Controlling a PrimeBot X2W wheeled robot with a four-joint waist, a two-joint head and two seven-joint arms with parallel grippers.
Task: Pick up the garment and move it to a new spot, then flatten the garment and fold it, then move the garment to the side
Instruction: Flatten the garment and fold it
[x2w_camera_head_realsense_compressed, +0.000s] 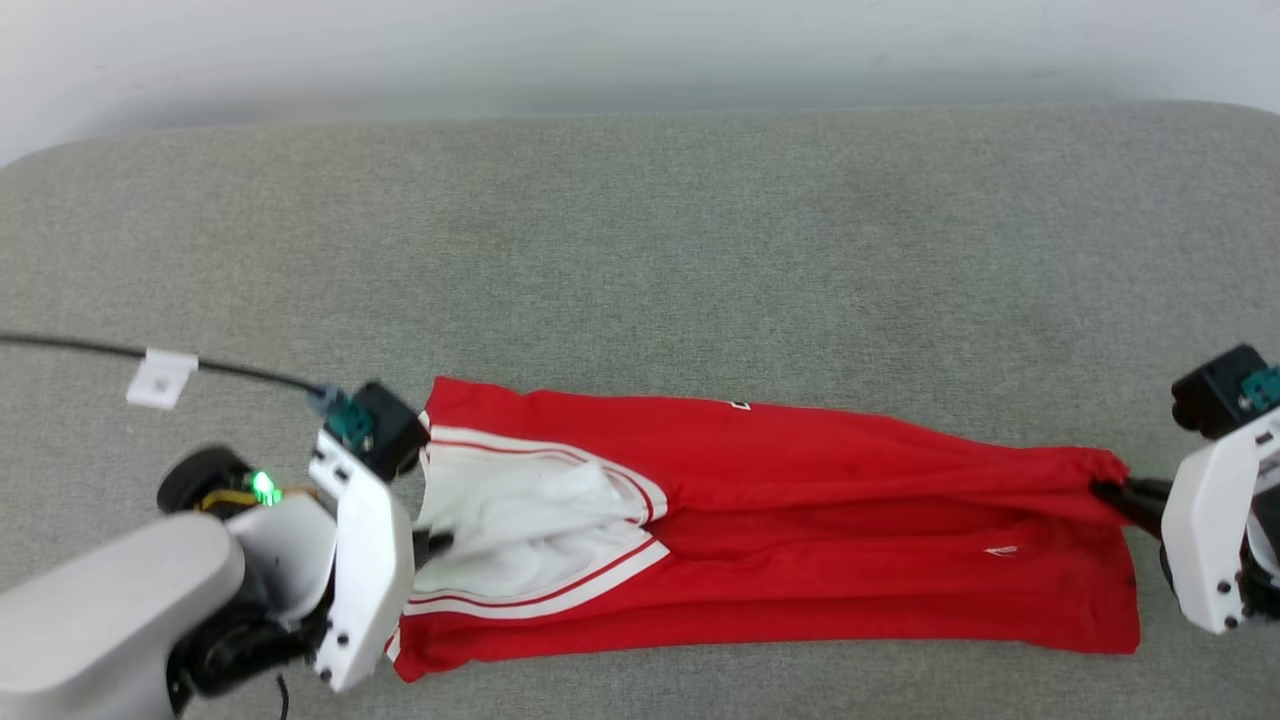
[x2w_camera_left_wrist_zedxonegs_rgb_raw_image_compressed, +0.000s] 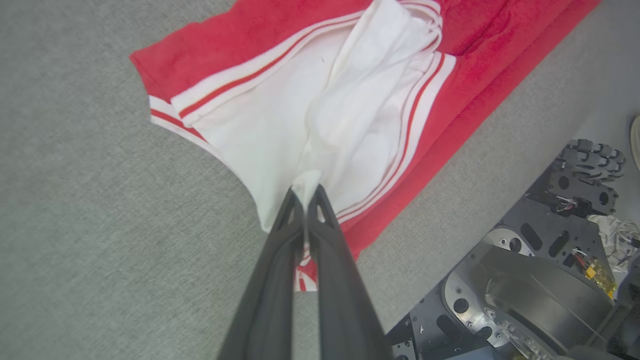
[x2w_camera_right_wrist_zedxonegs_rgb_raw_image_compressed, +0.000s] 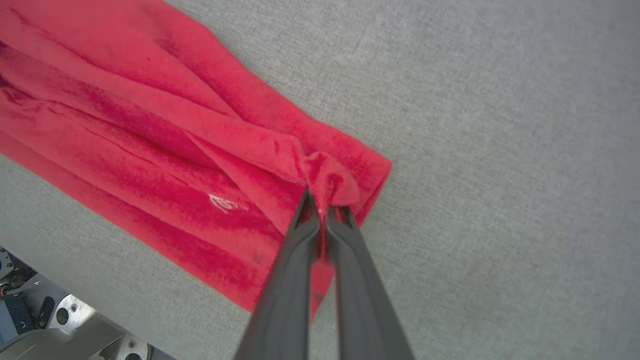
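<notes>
The garment (x2w_camera_head_realsense_compressed: 800, 520), a red jersey with white striped-trim sleeves, lies stretched left to right along the near part of the grey cushioned surface (x2w_camera_head_realsense_compressed: 640, 250). My left gripper (x2w_camera_head_realsense_compressed: 432, 545) is shut on the bunched white sleeve (x2w_camera_left_wrist_zedxonegs_rgb_raw_image_compressed: 320, 115) at the garment's left end; in the left wrist view the left gripper (x2w_camera_left_wrist_zedxonegs_rgb_raw_image_compressed: 306, 192) pinches a fold of white cloth. My right gripper (x2w_camera_head_realsense_compressed: 1108, 490) is shut on the gathered red hem at the right end; in the right wrist view the right gripper (x2w_camera_right_wrist_zedxonegs_rgb_raw_image_compressed: 320, 200) holds a puckered red fold of the garment (x2w_camera_right_wrist_zedxonegs_rgb_raw_image_compressed: 150, 145).
A black cable (x2w_camera_head_realsense_compressed: 100, 350) with a white tag (x2w_camera_head_realsense_compressed: 160, 378) runs over the surface at the left. The surface's near edge and the robot's base (x2w_camera_left_wrist_zedxonegs_rgb_raw_image_compressed: 540, 280) lie just below the garment. A pale wall (x2w_camera_head_realsense_compressed: 640, 50) rises behind the surface.
</notes>
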